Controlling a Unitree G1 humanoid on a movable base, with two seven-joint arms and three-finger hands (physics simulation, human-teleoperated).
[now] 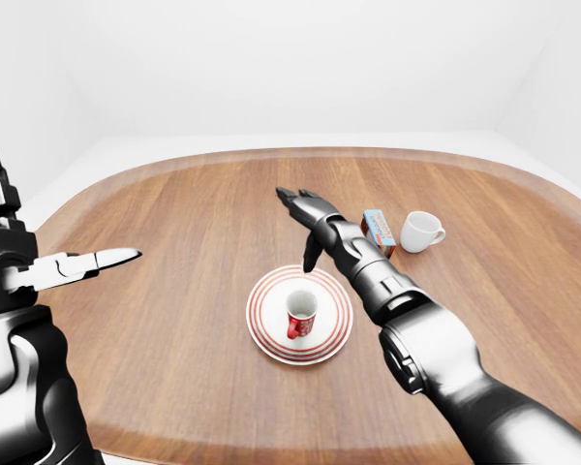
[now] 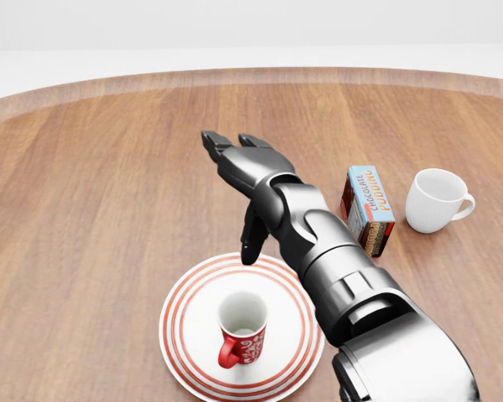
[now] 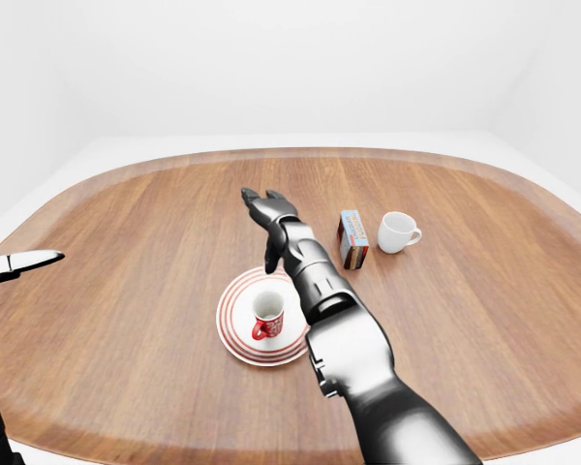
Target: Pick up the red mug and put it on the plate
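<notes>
The red mug (image 2: pixel 242 336) stands upright on the red-striped white plate (image 2: pixel 184 322), handle to the view's left, near the bottom of the head view. My right hand (image 2: pixel 235 172) is open and empty, raised above the table past the plate's top edge, apart from the mug. Its thumb hangs down toward the plate rim. My left hand (image 1: pixel 102 260) is open and held out over the table's left side in the left-eye view, far from the plate.
A chocolate pudding box (image 2: pixel 368 211) stands to the right of the plate. A white mug (image 2: pixel 436 200) stands right of the box. The round wooden table (image 2: pixel 101 184) stretches to a rim at the top of the view.
</notes>
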